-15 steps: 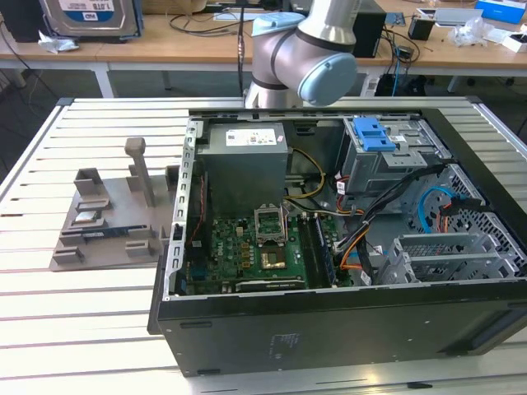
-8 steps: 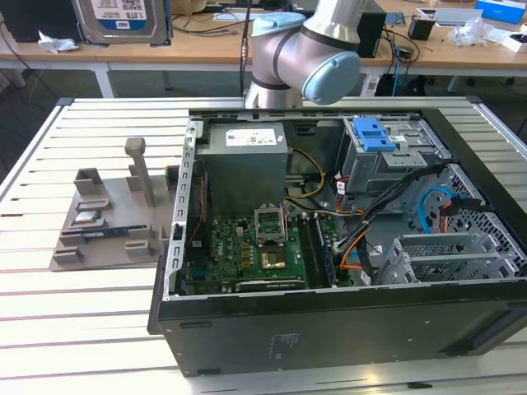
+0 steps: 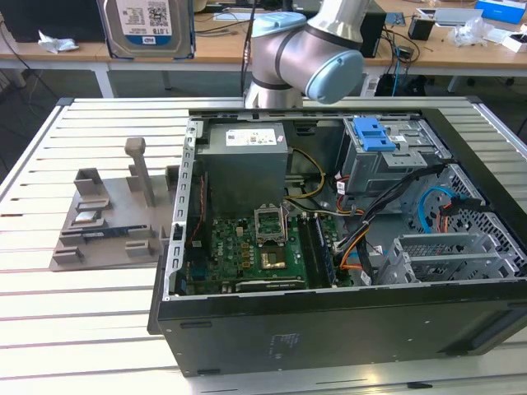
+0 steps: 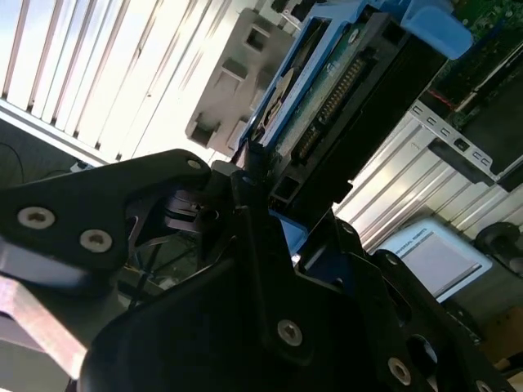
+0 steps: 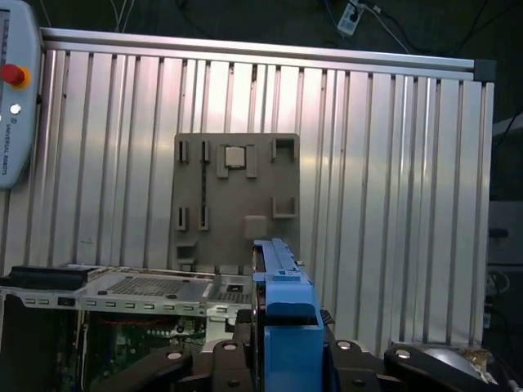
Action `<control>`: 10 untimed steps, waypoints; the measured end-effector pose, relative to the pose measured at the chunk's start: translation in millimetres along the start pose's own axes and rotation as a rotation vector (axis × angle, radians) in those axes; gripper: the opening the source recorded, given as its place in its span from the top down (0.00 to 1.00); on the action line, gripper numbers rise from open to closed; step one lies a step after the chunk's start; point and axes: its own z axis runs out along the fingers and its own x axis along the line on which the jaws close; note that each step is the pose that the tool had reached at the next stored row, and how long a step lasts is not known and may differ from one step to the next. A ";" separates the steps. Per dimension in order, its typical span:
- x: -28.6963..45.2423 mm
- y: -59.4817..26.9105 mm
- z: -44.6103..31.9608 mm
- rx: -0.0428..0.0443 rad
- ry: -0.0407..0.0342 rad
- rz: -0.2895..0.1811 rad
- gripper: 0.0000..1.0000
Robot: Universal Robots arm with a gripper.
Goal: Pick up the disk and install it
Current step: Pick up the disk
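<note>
The disk [image 3: 148,25], a silver drive with a white-and-blue label and blue rails on its edges, hangs high above the slatted table at the upper left of the exterior view. In the second wrist view my gripper [image 4: 260,167] is shut on the disk [image 4: 327,90], black fingers [image 4: 245,196] clamped across its connector end. The first wrist view shows the disk's blue rail [image 5: 282,294] edge-on between the gripper's black parts. It is held over the grey fixture plate [image 5: 237,196], to one side of the open computer case [image 3: 329,247].
The case lies open on the table, with motherboard, power supply box [image 3: 245,164] and a drive cage bearing a blue latch [image 3: 375,133]. The grey fixture plate [image 3: 107,218] sits at the exterior view's left. A pendant [image 5: 16,90] lies at the table's edge.
</note>
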 end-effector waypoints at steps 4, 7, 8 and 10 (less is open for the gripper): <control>1.6 -15.8 11.5 -0.0018 -0.0003 0.000 0.63; 2.5 -28.1 17.1 -0.0037 -0.0003 0.000 0.63; 2.7 -31.2 18.6 -0.0039 -0.0004 0.000 0.63; 3.1 -37.3 21.5 -0.0047 -0.0002 0.000 0.63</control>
